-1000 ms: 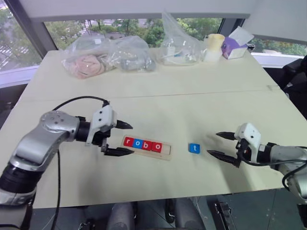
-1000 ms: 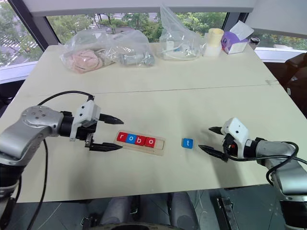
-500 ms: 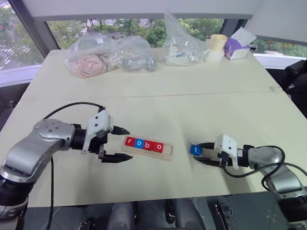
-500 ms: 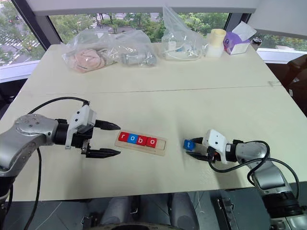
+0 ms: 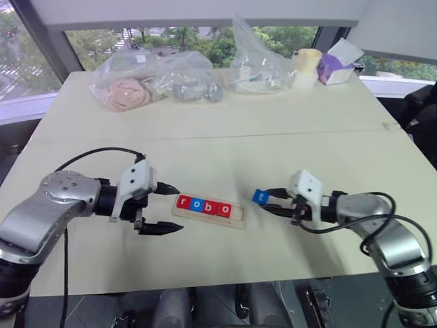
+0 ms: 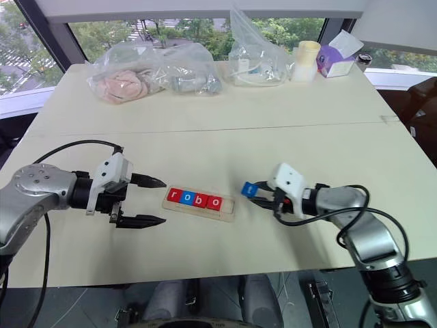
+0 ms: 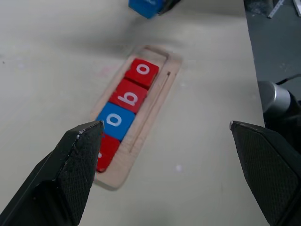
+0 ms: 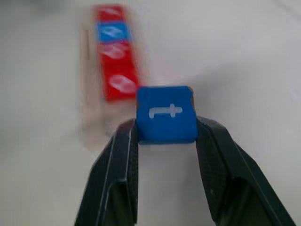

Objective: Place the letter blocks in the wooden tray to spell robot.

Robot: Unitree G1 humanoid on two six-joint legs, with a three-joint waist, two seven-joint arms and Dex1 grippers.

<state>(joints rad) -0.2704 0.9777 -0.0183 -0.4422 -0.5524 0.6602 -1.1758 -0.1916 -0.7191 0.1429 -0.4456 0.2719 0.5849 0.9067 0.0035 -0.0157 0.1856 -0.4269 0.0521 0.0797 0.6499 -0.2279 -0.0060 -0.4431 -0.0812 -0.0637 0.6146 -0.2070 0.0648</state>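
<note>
I am on the final step: the small square blue block marked "t" (image 8: 166,120) is clamped between the two black fingers of my right gripper (image 6: 258,196), held just beside the open right end of the long pale-wood tray (image 5: 236,217). Four glossy flat tiles, red, blue, red, red (image 7: 130,97), already sit in its shallow groove reading r-o-b-o. My left gripper (image 5: 162,209) hovers at the tray's left end, fingers spread wide, empty. Next, I judge, the tile must be lowered flat into the empty slot, letter upright.
</note>
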